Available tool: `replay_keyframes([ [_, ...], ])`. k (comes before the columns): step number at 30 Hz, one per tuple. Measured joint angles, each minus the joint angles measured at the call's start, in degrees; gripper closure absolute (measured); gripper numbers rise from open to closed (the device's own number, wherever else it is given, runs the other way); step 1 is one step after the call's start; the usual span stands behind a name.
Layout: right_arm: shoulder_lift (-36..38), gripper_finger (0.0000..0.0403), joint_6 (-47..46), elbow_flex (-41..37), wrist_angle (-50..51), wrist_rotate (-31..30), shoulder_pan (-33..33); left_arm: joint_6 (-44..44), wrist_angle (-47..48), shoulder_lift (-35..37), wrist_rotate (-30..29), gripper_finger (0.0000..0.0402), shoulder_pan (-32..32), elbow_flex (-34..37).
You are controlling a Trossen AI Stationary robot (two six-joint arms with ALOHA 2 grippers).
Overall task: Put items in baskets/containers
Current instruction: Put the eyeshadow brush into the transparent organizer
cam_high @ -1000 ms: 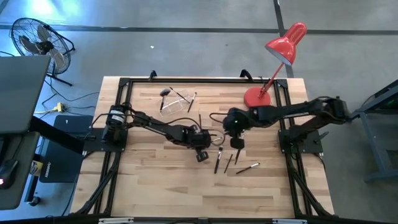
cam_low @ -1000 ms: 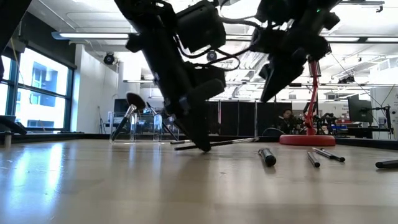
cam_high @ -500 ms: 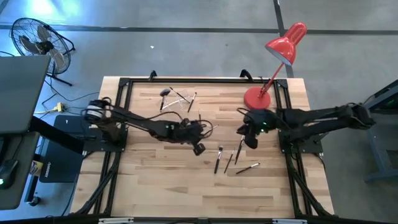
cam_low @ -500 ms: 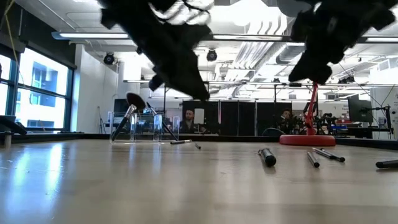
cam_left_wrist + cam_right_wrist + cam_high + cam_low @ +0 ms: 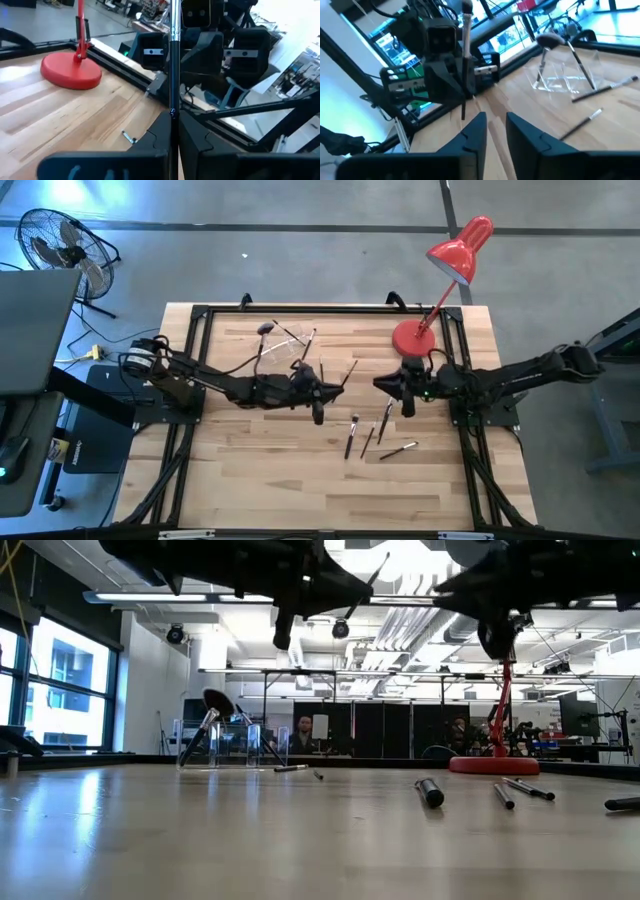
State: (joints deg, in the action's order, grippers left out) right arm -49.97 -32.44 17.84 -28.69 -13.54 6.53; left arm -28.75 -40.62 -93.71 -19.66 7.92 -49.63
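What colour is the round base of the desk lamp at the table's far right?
Red, like its shade; the round lamp base shows best in the left wrist view.

red lamp (image 5: 452, 262), light wood surface (image 5: 270, 470), black frame (image 5: 200, 315), dark brushes (image 5: 352, 436), clear holder (image 5: 283, 347).

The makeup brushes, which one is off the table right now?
The brush pinched in the left gripper, held in the air above the table's middle. The other brushes lie flat on the wood or lean in the clear holder.
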Motion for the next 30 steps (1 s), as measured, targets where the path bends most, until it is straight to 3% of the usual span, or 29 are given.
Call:
replay_keyframes([
  [7,-7.03,0.0291,2.83,5.95,-2.37,0.13,0.02,0.01,-0.12,0.00,-0.23,0.0394,0.00,-0.02],
  [17,-17.74,0.0284,2.93,12.04,-3.85,3.45,-0.79,0.42,-0.38,0.00,-0.90,0.0394,-0.02,-0.07],
  [30,-20.56,0.0284,5.30,15.70,-5.94,5.18,-4.22,-0.01,-0.61,0.00,-0.39,0.0394,-0.02,-0.15],
])
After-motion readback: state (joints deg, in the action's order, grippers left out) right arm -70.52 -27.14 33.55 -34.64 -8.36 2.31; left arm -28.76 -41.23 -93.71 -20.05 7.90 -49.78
